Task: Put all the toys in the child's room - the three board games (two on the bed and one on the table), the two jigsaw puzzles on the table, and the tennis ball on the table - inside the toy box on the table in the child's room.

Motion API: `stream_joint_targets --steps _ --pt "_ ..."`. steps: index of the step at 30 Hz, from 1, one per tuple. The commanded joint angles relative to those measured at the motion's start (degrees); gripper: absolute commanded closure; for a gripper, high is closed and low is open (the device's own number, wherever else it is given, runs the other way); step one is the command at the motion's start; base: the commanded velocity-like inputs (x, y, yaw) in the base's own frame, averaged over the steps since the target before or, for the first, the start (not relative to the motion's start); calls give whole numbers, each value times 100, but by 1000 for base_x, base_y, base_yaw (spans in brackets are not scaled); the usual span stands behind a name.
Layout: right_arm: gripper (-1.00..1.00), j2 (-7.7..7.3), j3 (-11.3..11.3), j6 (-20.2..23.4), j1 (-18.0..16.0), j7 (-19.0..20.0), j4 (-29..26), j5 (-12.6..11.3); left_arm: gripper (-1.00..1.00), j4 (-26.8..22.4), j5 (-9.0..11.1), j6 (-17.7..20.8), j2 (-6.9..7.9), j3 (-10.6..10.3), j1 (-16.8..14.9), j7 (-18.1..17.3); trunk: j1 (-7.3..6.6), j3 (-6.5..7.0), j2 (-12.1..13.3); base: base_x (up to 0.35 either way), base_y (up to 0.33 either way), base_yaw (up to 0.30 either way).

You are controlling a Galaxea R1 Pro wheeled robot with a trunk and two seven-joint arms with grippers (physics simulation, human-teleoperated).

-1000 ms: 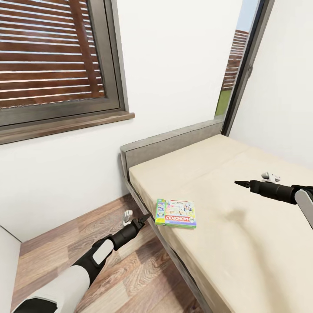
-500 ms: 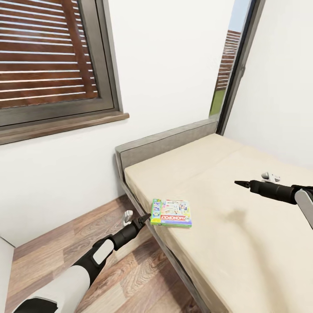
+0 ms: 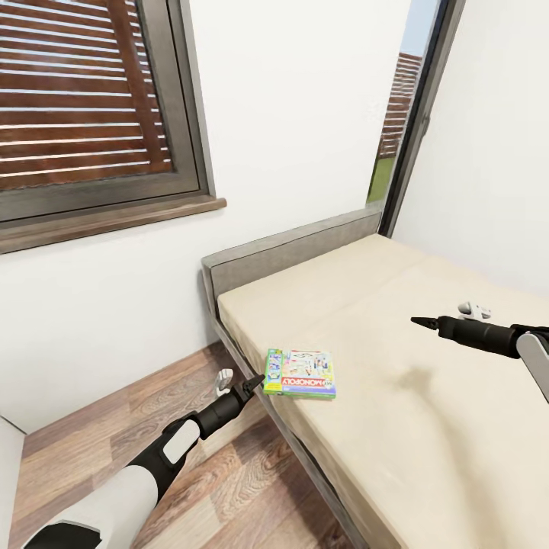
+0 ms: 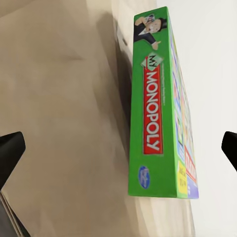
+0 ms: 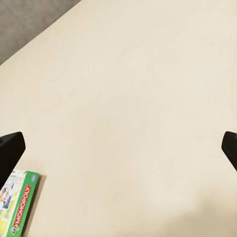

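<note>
Lining up now, the left claw (image 3: 258,379) hangs wide open and empty just short of the Monopoly box (image 3: 300,374), which lies flat by the bed (image 3: 427,427) edge dead ahead, so it should slide level until both fingers straddle the green side, while the right claw (image 3: 418,321) waits open, well beyond.

You see: bed (image 3: 396,427), beige mattress, grey frame | Monopoly box (image 3: 300,374) flat on the mattress, near the bed's floor-side edge
</note>
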Motion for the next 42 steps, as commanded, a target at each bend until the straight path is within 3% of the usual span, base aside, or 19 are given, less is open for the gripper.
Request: stream_joint_targets --steps 1,22,42 --pt "-100 0 -9 29 -3 27 -1 14 -100 1 60 49 2 -19 -4 -5 -1 -5 -2 0 0 -4" --pt "-100 7 -1 30 5 27 -70 9 -100 1 46 49 -64 -19 -2 -2 -1 -5 -2 0 0 -90" --pt "-100 10 -9 29 227 27 -424 9 -100 1 46 49 -68 -17 -2 -2 -1 -5 -2 0 0 -37"
